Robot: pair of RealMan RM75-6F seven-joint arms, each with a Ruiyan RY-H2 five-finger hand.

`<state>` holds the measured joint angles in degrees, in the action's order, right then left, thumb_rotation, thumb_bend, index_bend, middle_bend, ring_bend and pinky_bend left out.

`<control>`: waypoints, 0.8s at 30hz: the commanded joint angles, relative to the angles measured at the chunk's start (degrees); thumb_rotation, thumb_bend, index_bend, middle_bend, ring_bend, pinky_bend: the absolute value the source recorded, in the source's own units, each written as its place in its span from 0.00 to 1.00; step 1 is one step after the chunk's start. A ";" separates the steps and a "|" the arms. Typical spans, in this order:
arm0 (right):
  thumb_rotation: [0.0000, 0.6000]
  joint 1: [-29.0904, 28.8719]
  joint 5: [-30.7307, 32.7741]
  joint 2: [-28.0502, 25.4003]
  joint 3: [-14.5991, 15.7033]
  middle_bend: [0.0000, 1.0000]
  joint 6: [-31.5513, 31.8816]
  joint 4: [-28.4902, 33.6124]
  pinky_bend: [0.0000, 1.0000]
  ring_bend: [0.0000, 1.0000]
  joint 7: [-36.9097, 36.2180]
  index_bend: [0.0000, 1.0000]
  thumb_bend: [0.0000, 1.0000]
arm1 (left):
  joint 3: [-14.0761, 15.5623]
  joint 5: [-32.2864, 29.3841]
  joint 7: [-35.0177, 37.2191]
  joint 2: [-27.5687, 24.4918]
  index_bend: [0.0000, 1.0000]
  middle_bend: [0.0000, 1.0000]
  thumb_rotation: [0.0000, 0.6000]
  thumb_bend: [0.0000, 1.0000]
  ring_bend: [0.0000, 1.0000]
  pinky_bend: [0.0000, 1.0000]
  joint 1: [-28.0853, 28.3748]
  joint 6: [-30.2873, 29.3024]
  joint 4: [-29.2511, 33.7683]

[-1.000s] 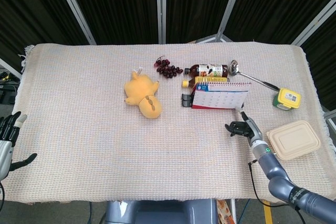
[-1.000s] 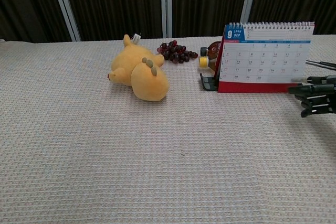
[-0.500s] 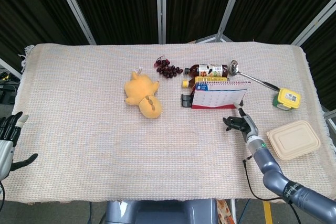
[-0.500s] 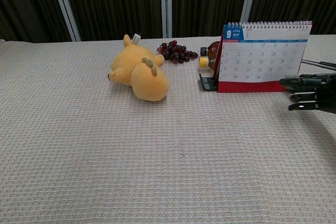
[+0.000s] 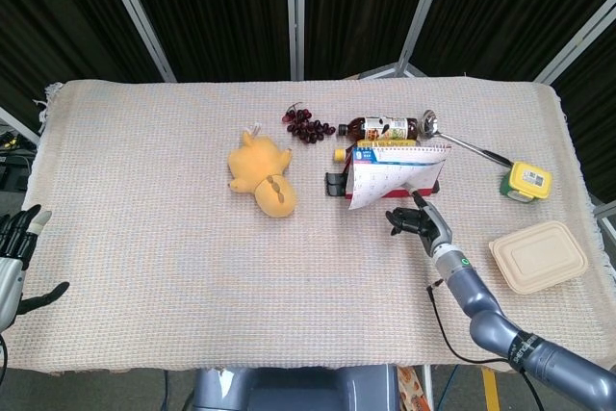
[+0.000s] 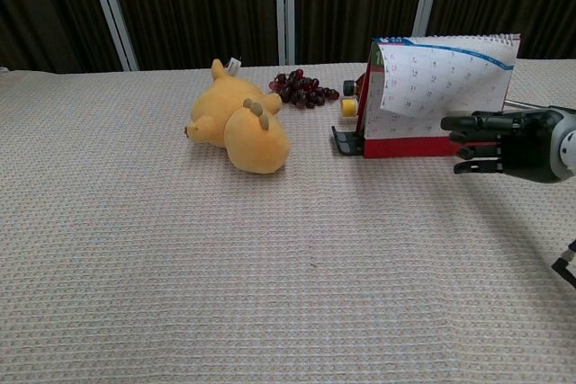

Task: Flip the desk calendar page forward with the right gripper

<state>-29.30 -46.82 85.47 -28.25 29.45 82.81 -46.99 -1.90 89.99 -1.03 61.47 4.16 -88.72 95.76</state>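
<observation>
The desk calendar (image 5: 395, 172) stands right of the table's middle on its red base (image 6: 405, 146). Its front page (image 6: 441, 78) is lifted off the base and curls upward, with the lower edge loose. My right hand (image 5: 412, 220) reaches in from the right with its fingers stretched toward the calendar. In the chest view the top finger of my right hand (image 6: 499, 141) touches the page's lower right edge; I see no pinch. My left hand (image 5: 14, 247) hangs off the table's left edge, fingers apart and holding nothing.
A yellow plush toy (image 5: 262, 175) lies left of the calendar, with grapes (image 5: 308, 125) behind. A bottle (image 5: 385, 128) and a ladle (image 5: 462, 141) lie right behind the calendar. A yellow tub (image 5: 527, 181) and a beige lidded box (image 5: 539, 257) sit at the right.
My right hand moved left toward the calendar. The front page, flat before, rose off the base and curled up, and the calendar slid slightly left.
</observation>
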 commanded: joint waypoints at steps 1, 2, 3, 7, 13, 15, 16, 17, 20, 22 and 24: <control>1.00 1.21 -2.72 -1.42 -1.59 0.72 1.96 3.46 0.57 0.71 -0.04 0.15 0.29 | 0.01 -0.08 0.07 -0.06 0.00 0.00 1.00 0.10 0.00 0.00 0.00 0.08 0.04; 1.00 1.47 -3.34 -1.87 -1.96 0.71 2.54 4.30 0.57 0.71 0.03 0.17 0.29 | 0.02 -0.08 0.06 -0.09 0.00 0.00 1.00 0.10 0.00 0.00 0.02 0.12 0.05; 1.00 1.75 -3.92 -2.37 -2.40 0.71 3.18 5.21 0.56 0.70 0.07 0.18 0.29 | 0.04 -0.05 0.05 -0.10 0.00 0.00 1.00 0.10 0.00 0.00 0.03 0.15 0.09; 1.00 3.43 -6.55 -5.23 -4.11 0.69 7.23 9.87 0.55 0.69 1.03 0.24 0.30 | 0.10 0.11 -0.11 -0.12 0.00 0.00 1.00 0.11 0.00 0.00 0.07 0.17 0.23; 1.00 6.66 -9.90 -9.90 -6.30 0.61 14.44 17.37 0.49 0.63 2.68 0.34 0.29 | 0.09 0.12 -0.48 -0.05 0.00 0.00 1.00 0.11 0.00 0.00 0.11 0.19 0.46; 1.00 7.26 -10.67 -11.26 -6.79 0.57 16.70 18.89 0.46 0.59 3.99 0.34 0.29 | 0.07 0.16 -0.59 -0.05 0.00 0.00 1.00 0.11 0.00 0.00 0.06 0.04 0.56; 1.00 7.33 -10.79 -11.71 -7.00 0.54 17.45 19.27 0.43 0.57 4.56 0.35 0.29 | 0.07 0.16 -0.66 -0.04 0.00 0.00 1.00 0.11 0.00 0.00 0.04 0.00 0.58; 1.00 7.34 -10.77 -12.14 -7.19 0.52 17.99 19.59 0.41 0.55 5.03 0.35 0.29 | 0.06 0.16 -0.72 -0.03 0.00 0.00 1.00 0.11 0.00 0.00 0.02 -0.05 0.62; 1.00 6.85 -10.31 -13.48 -8.01 0.46 19.24 19.89 0.36 0.46 6.61 0.33 0.29 | 0.02 0.15 -0.89 -0.02 0.00 0.00 1.00 0.11 0.00 0.00 -0.01 -0.16 0.76; 1.00 6.03 -9.96 -13.94 -8.34 0.41 19.50 19.21 0.30 0.39 7.85 0.30 0.29 | 0.01 0.12 -1.00 -0.02 0.00 0.00 1.00 0.11 0.00 0.00 -0.02 -0.17 0.82; 1.00 4.65 -9.40 -14.13 -8.74 0.36 19.47 17.80 0.22 0.32 9.11 0.25 0.29 | -0.04 -0.04 -1.14 0.01 0.00 0.00 1.00 0.11 0.00 0.00 0.01 -0.08 0.79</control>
<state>-23.73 -56.64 71.64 -36.61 48.83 101.55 -38.79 -1.92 90.00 -2.14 61.47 4.15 -88.83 96.57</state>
